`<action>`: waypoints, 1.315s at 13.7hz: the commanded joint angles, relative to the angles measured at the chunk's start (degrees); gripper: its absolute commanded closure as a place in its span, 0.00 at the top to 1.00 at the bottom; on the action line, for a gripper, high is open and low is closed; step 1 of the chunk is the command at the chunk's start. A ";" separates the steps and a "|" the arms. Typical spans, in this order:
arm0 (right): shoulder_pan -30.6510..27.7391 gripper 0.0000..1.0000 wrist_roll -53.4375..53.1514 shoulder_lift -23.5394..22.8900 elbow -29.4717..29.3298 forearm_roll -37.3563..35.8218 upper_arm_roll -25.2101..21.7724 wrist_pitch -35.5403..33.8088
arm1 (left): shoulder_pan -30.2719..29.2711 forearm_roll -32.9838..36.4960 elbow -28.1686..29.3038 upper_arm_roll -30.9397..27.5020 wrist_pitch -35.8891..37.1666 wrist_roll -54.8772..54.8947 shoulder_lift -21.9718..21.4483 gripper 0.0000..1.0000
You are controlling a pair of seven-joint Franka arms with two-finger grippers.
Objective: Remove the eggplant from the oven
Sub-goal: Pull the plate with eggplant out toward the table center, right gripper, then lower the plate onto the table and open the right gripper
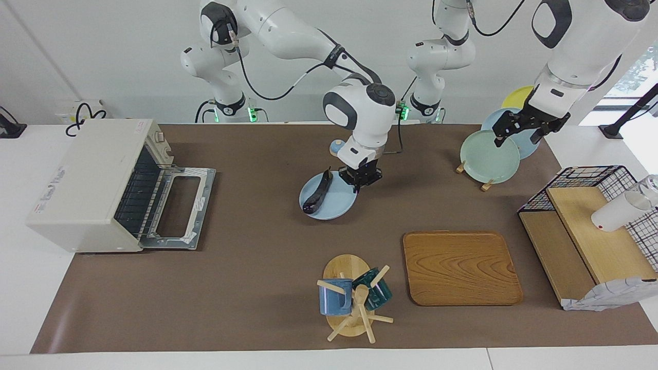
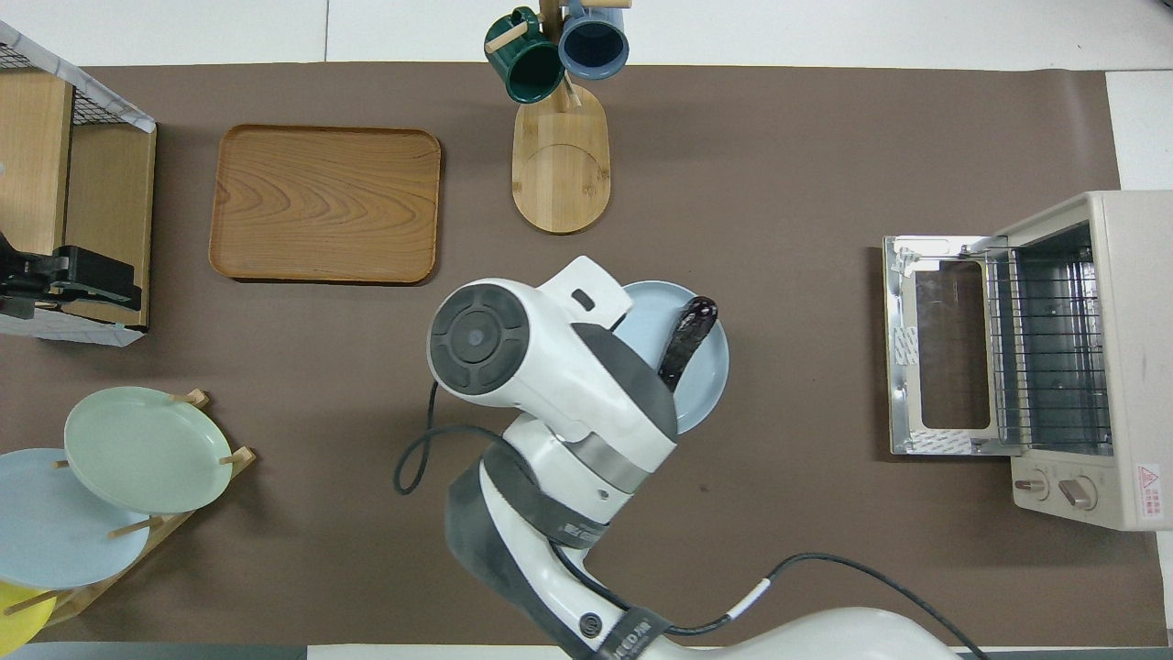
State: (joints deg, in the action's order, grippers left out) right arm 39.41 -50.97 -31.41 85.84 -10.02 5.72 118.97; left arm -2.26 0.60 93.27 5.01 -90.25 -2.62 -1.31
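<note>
Right gripper (image 1: 361, 181) clamped on rim of blue plate (image 1: 336, 203); eggplant (image 1: 317, 191) loose on plate, beside fingers; slide-off risked if plate tilted; left gripper (image 1: 520, 132) open, empty, waiting.

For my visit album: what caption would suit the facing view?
Right end effector carries a blue plate bearing the eggplant away from the open oven.

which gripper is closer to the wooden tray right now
Right. The right gripper, shut on the light blue plate carrying the eggplant, is near the wooden tray. The left gripper waits by the wooden shelf box.
</note>
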 commanded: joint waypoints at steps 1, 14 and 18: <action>-0.92 0.00 -1.59 1.62 5.11 1.31 1.57 6.34 | -1.26 -0.60 -0.54 0.44 -0.81 0.25 -0.01 1.00; -13.98 0.04 15.77 8.81 0.11 2.10 1.05 -12.52 | -0.12 -0.86 -0.72 1.05 -4.76 0.16 0.96 1.00; -24.71 0.00 25.63 15.58 12.92 2.02 0.96 -11.48 | 6.99 -4.45 -0.37 1.05 -6.16 -1.06 2.71 1.00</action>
State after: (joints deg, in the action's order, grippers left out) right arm 18.80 -28.66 -20.47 89.60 -8.02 5.70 105.58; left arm 1.50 -1.76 93.28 6.54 -95.00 -2.85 -0.01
